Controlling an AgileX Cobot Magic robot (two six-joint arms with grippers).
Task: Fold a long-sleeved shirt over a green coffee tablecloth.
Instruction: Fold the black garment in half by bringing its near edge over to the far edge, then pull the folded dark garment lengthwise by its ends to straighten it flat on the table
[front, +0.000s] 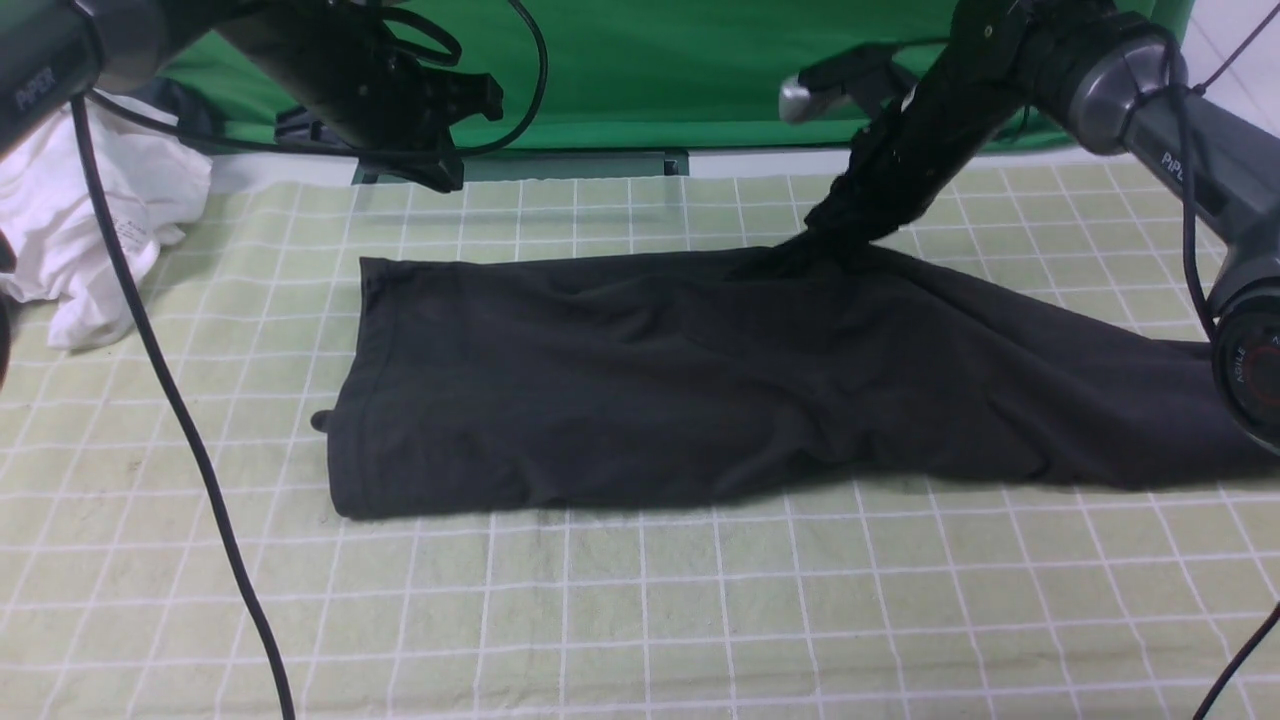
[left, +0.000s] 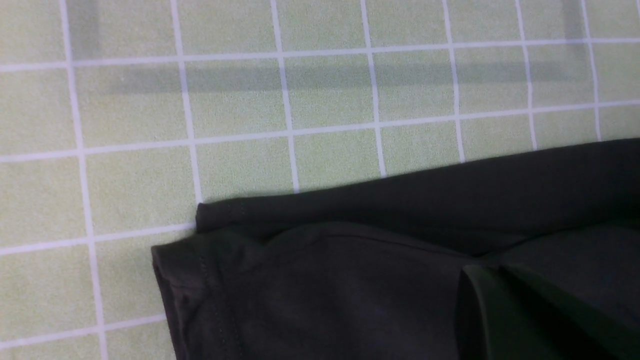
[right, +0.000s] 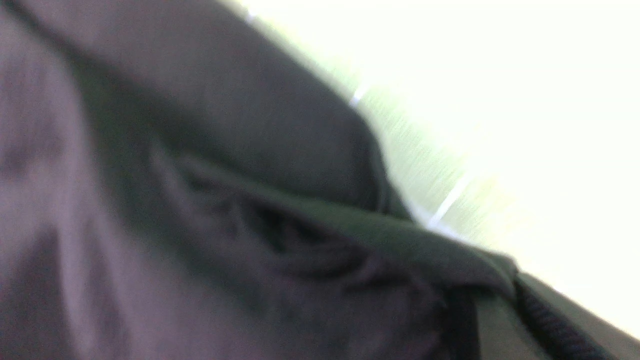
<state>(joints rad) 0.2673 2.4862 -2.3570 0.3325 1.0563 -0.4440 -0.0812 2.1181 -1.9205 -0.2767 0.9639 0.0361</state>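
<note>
The black long-sleeved shirt (front: 650, 400) lies as a long folded band across the pale green gridded tablecloth (front: 640, 600); its print and label are hidden. My right gripper (front: 835, 225) is shut on the shirt's far edge and pulls the cloth up into a small peak. In the right wrist view, bunched shirt fabric (right: 200, 225) fills the picture beside a ribbed finger (right: 545, 320). My left gripper (front: 465, 140) hangs shut above the tablecloth, behind the shirt's far left corner. The left wrist view looks down on that corner (left: 375, 280) and on bare tablecloth (left: 240, 100).
A white garment (front: 90, 230) is heaped at the far left. A deep-green drape (front: 650, 70) hangs behind the table. A black cable (front: 180, 400) crosses the left side. A small black scrap (front: 320, 420) pokes out at the shirt's left edge. My right arm's joint (front: 1250, 350) overlaps the shirt's right end.
</note>
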